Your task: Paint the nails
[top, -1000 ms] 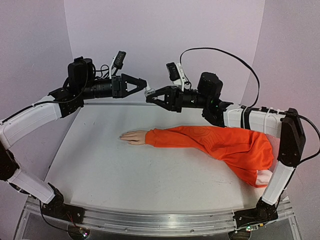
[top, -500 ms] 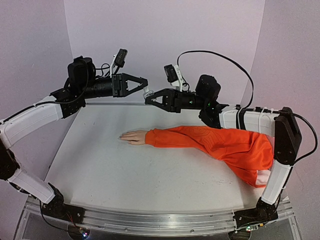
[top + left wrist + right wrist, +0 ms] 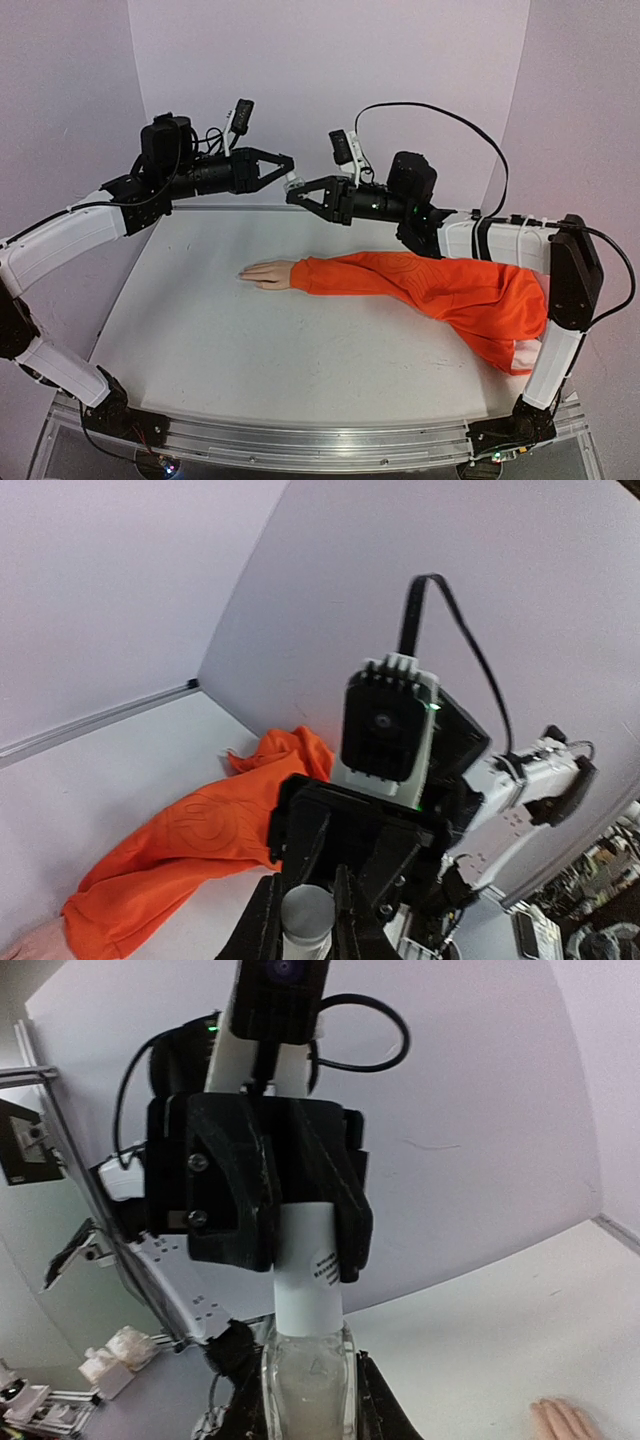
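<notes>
Looks like the closing step: putting the cap back on the bottle. Happening up in the air, high above and behind the mannequin hand (image 3: pixel 265 272), with both grippers meeting tip to tip. Pinching the small clear bottle (image 3: pixel 303 1380) in the jaws of the right gripper (image 3: pixel 303 1400), pressed onto its two sides. Clamping the white cap (image 3: pixel 308 1300) in the jaws of the left gripper (image 3: pixel 306 905), closed tight around it.

Next, probably calls for letting go of the cap and leaving it on, while keeping the bottle steady so nothing spills. Then needs the right gripper to draw back with the capped bottle, still up in the air. The nails (image 3: pixel 243 272) are right at the fingertips of the mannequin hand and too tiny to see well. Lying flat on the white counter (image 3: pixel 230 340), with the orange sleeve (image 3: pixel 430 285) trailing off to the right of the hand.

Looks hard, shiny and see-through for the bottle. Round and plain like a little tube for the cap. Soft and crumpled for the sleeve. Pale and smooth like plastic for the hand.
</notes>
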You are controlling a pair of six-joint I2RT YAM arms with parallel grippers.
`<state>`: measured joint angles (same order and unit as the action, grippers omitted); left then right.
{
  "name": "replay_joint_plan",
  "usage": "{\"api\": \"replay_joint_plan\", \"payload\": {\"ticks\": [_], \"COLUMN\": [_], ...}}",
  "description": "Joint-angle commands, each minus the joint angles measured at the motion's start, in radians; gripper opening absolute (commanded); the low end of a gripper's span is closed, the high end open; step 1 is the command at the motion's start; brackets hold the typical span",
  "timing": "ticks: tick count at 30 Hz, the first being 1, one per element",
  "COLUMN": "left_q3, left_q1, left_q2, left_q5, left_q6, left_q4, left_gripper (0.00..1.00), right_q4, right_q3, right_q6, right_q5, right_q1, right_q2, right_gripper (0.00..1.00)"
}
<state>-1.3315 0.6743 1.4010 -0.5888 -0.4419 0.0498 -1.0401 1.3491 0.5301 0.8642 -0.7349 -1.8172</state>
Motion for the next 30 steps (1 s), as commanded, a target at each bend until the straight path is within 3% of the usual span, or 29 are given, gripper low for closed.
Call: {"api": "replay_joint_plan", "payload": {"ticks": [1,3,4,5,7,10,12,14,16,18,25,30], "left_q3": [-0.095,-0.149,-0.173,-0.195,-0.226,-0.257,-0.27,-0.261,-0.246,-0.223,-0.086,-0.09], "left_q1": [0.072,0.098,0.1,0.1,0.1,0.099,0.097,0.082,0.061,0.045,-0.028,-0.028], "left_q2": [0.003,0.02,0.033,0.045,0.062,0.079,0.084,0.079,0.071,0.048,-0.038,0.003], "left_q5": [0.262,0.459,0.523,0.552,0.542,0.478,0.441,0.381,0.287,0.243,0.072,-0.064], "left_q6": [0.102,0.105,0.087,0.061,0.034,0.005,-0.009,-0.019,-0.02,-0.012,-0.027,-0.062], "left_q4": [-0.236,-0.359,-0.41,-0.441,-0.468,-0.469,-0.468,-0.442,-0.403,-0.371,-0.181,-0.104], "left_gripper": [0.0,0.0,0.0,0.0,0.0,0.0,0.06,0.24,0.54,0.67,0.77,0.76], "right_q4": [0.176,0.24,0.193,0.116,0.088,0.072,0.071,0.088,0.148,0.184,0.181,0.073], "right_q3": [-0.006,0.003,0.001,0.003,0.021,0.014,-0.001,-0.006,0.001,-0.005,0.016,0.064], "right_q6": [-0.259,-0.432,-0.539,-0.634,-0.706,-0.733,-0.73,-0.707,-0.657,-0.604,-0.296,-0.108], "right_q5": [-0.656,-1.209,-1.417,-1.561,-1.566,-1.38,-1.252,-1.113,-0.901,-0.67,-0.002,0.202], "right_q1": [-0.037,-0.157,-0.196,-0.219,-0.23,-0.229,-0.228,-0.217,-0.184,-0.141,0.03,0.038], "right_q2": [0.089,0.085,0.063,0.038,0.003,0.015,0.034,0.052,0.071,0.094,0.103,0.051], "right_gripper": [0.0,0.0,0.0,0.0,0.0,0.0,0.0,0.0,0.0,0.0,0.0,0.0]}}
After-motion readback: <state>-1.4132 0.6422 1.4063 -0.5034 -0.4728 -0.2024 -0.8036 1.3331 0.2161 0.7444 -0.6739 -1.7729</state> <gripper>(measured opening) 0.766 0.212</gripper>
